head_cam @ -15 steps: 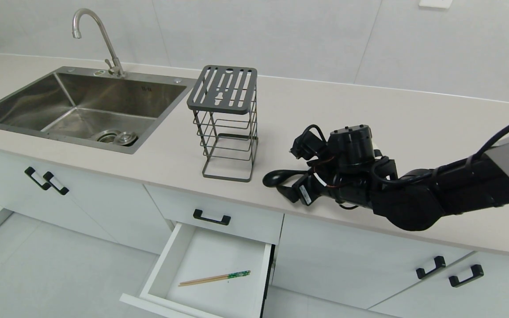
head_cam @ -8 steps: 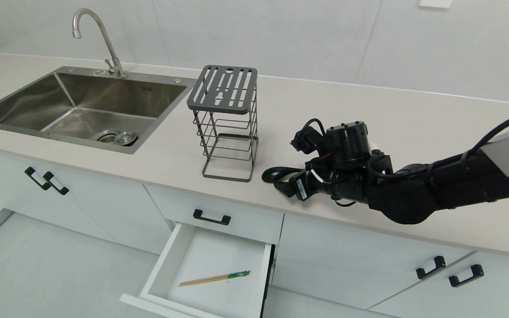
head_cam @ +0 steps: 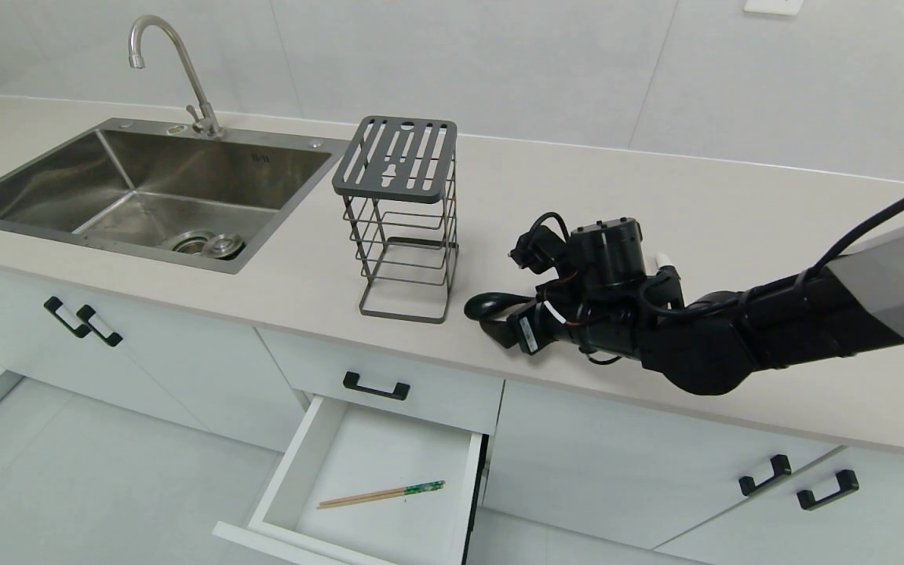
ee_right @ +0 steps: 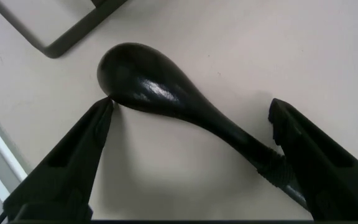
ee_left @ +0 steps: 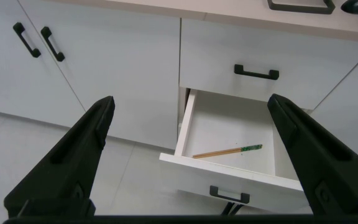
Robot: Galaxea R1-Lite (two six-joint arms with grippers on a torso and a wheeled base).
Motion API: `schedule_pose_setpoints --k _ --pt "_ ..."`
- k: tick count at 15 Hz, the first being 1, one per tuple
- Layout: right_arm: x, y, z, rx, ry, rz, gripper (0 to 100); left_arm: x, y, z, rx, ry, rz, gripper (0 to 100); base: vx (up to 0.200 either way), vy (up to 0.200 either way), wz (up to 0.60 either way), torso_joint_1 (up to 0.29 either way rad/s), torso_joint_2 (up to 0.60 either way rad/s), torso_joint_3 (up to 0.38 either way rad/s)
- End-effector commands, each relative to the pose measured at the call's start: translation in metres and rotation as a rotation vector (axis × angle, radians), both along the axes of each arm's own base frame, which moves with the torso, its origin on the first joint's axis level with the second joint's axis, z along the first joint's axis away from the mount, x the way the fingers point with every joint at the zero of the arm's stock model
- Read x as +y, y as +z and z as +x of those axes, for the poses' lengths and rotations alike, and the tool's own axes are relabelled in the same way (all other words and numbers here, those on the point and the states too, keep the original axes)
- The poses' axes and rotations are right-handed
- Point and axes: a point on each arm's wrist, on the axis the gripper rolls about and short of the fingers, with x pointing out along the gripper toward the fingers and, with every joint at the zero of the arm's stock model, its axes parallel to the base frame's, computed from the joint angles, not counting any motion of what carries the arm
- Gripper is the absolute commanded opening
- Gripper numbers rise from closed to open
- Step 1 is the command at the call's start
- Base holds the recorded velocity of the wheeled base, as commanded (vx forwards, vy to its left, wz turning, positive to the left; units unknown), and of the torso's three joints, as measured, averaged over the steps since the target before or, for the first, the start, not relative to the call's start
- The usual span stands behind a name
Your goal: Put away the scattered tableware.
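Note:
A black spoon (head_cam: 486,307) lies on the beige counter (head_cam: 734,227), just right of the wire rack. Its bowl (ee_right: 143,84) points toward the rack and its handle runs back under my right wrist. My right gripper (head_cam: 508,320) sits low over the spoon, and the right gripper (ee_right: 191,111) is open with a finger on each side of the spoon's neck. My left gripper (ee_left: 191,102) hangs open and holds nothing in front of the cabinets, above the pulled-out white drawer (ee_left: 186,132). A pair of chopsticks (head_cam: 381,494) lies in that drawer (head_cam: 279,469).
A grey wire rack (head_cam: 401,220) stands on the counter beside the steel sink (head_cam: 146,188) with its faucet (head_cam: 185,74). The open drawer juts out below the counter edge. Closed cabinet doors with black handles (head_cam: 79,320) flank it.
My right arm has crept a little to the left and farther onto the counter, bringing the gripper closer around the spoon. The spoon, rack and drawer stay put.

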Motion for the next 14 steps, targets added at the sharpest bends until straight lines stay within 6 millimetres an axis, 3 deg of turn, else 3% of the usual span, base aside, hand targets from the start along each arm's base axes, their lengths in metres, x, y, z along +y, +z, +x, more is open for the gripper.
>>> schedule_pose_setpoints --k 1,7,14 --pt "0.001 -0.005 0.001 0.012 0.000 -0.008 0 0.000 0.000 0.000 0.001 0.000 -0.001 100 0.000 0.000 0.00 0.000 0.00 0.000" --pt "-0.006 -0.010 -0.004 0.034 -0.009 -0.024 0 0.000 0.000 0.000 0.001 0.000 -0.002 100 0.000 0.000 0.00 0.000 0.00 0.000" --pt "-0.021 0.009 -0.027 0.015 -0.006 -0.018 0 0.000 0.000 0.000 0.001 0.000 -0.001 100 0.000 0.000 0.00 0.000 0.00 0.000"
